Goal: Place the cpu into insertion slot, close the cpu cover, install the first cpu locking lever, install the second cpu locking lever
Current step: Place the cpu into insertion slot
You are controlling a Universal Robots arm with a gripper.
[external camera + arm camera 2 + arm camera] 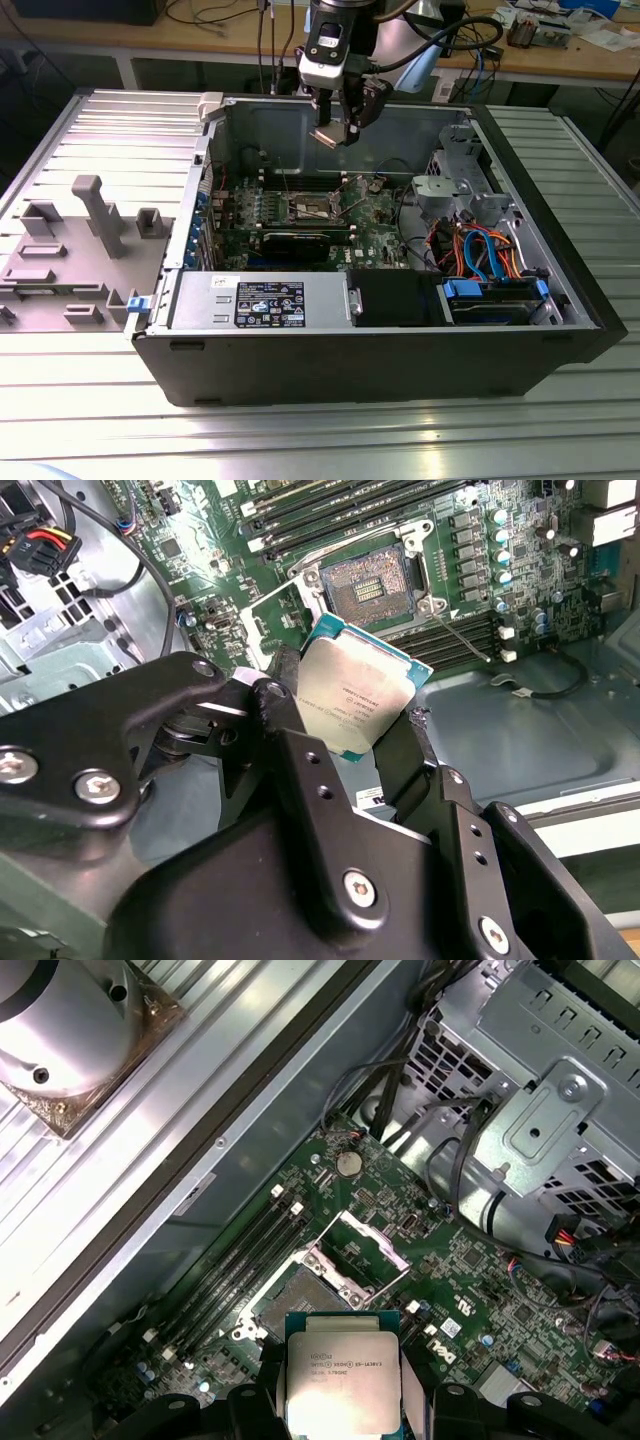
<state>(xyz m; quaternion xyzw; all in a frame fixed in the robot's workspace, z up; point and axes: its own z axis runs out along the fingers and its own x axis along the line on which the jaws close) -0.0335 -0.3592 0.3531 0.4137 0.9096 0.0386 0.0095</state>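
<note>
My gripper (338,128) hangs above the open computer case (560,250), shut on the cpu (331,137). In both wrist views the cpu (350,692) (338,1380) is a flat square chip with a silver top, pinched at its two sides by black fingers (283,685). Below it on the green motherboard lies the insertion slot (366,584) (292,1298) (307,208), its dark contact field uncovered. The cpu cover (366,1250) (286,608) stands swung open beside the slot. A thin wire lever (462,635) lies raised beside the socket. The chip is well above the slot and apart from it.
Long black memory slots (330,505) run beside the socket, and a black expansion card (292,240) lies in front of it. A metal drive cage (455,195) with orange and blue cables (480,250) fills the exterior view's right. The power supply (262,302) sits at the front. A grey fixture tray (70,240) lies outside the case.
</note>
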